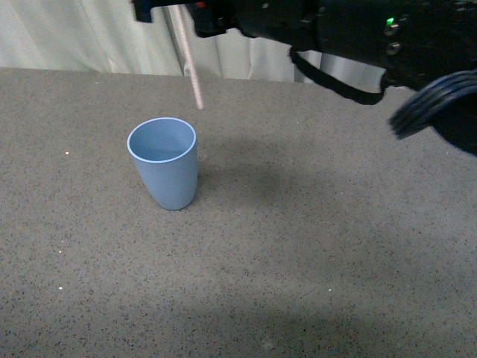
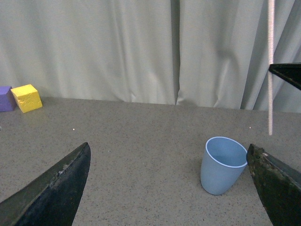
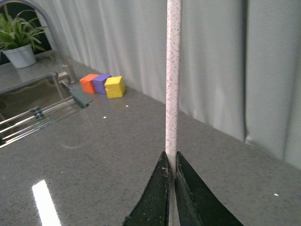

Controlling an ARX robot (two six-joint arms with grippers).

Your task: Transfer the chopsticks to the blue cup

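Note:
The blue cup (image 1: 165, 162) stands upright on the speckled grey counter, left of centre; it also shows in the left wrist view (image 2: 223, 165). My right gripper (image 3: 170, 162) is shut on the chopsticks (image 3: 172, 80), a pale cream stick. In the front view the chopsticks (image 1: 189, 61) hang from the gripper at the top edge, tilted slightly, with the lower tip in the air above and just behind the cup's rim. In the left wrist view the chopsticks (image 2: 271, 66) hang above and to the right of the cup. My left gripper (image 2: 174, 183) is open and empty, its jaws wide apart, high over the counter.
Pale curtains run behind the counter. Yellow (image 2: 26, 98) and purple (image 2: 5, 98) blocks sit at the far back; an orange block (image 3: 88, 83) lies beside them. A sink with a faucet (image 3: 56, 70) and a potted plant (image 3: 16, 42) show in the right wrist view.

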